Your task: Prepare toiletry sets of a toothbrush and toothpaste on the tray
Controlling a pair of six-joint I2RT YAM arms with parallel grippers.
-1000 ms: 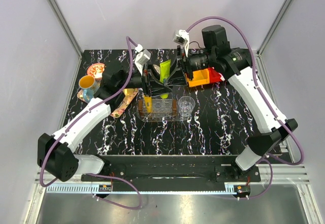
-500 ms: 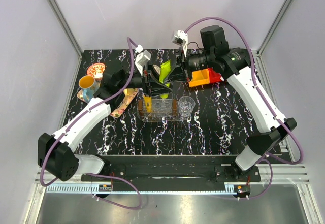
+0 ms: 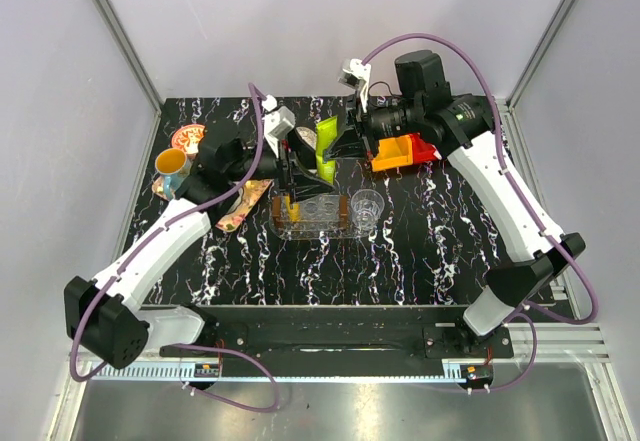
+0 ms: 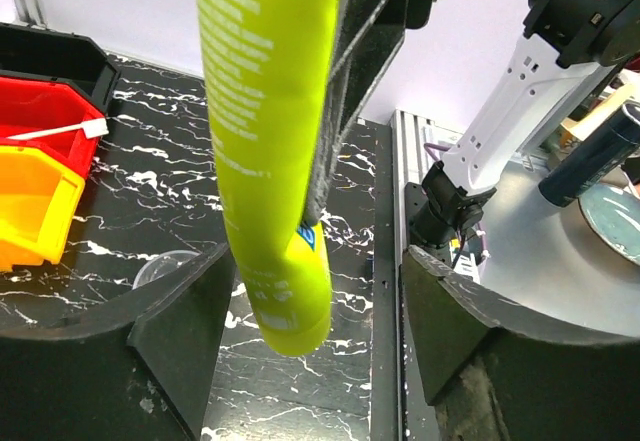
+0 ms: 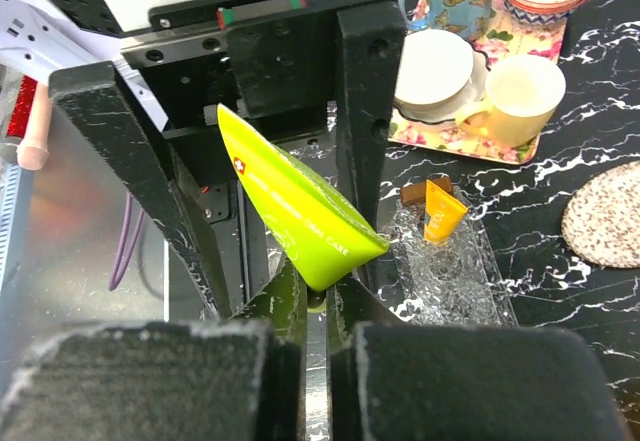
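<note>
Right gripper [image 5: 316, 313] pinches the flat, glossy lime-green toothpaste tube [image 5: 300, 211] twelve o'clock of the knobbly clear tray [image 5: 462, 293]; left gripper [image 4: 318, 311] gapes wide.

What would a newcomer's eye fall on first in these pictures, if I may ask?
The lime green toothpaste tube stands out first. It is held in the air over the far middle of the table, with the right gripper shut on its middle and the left gripper open around it. Just below, the orange toothpaste tube lies at one end of the clear tray.
</note>
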